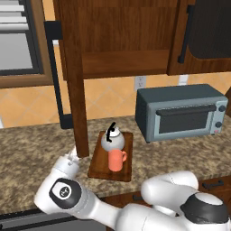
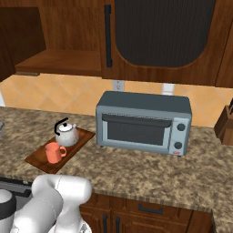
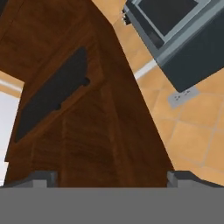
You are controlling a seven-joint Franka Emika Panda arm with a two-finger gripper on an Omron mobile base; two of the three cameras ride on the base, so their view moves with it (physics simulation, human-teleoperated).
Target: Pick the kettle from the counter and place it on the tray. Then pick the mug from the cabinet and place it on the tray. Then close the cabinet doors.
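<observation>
The silver-grey kettle (image 1: 113,138) (image 2: 67,134) and the coral-orange mug (image 1: 116,160) (image 2: 54,153) both stand on the dark wooden tray (image 1: 97,170) (image 2: 37,159) on the granite counter (image 1: 27,149) (image 2: 150,173). The cabinet (image 1: 122,40) (image 2: 59,59) stands open, its shelf bare. Its left door (image 1: 75,81) (image 3: 92,113) is swung out edge-on. My gripper (image 1: 76,154) (image 3: 112,178) is open at that door's lower end, fingertips wide apart with the wood between them. The right door (image 1: 203,31) (image 2: 164,32) looks shut or nearly so.
A grey toaster oven (image 1: 180,113) (image 2: 143,123) (image 3: 183,35) sits on the counter right of the tray. A window with white blinds is at the upper left. A knife block (image 2: 225,123) stands at the far right. Wall outlets (image 1: 140,82) (image 2: 118,85) sit on the tiled backsplash.
</observation>
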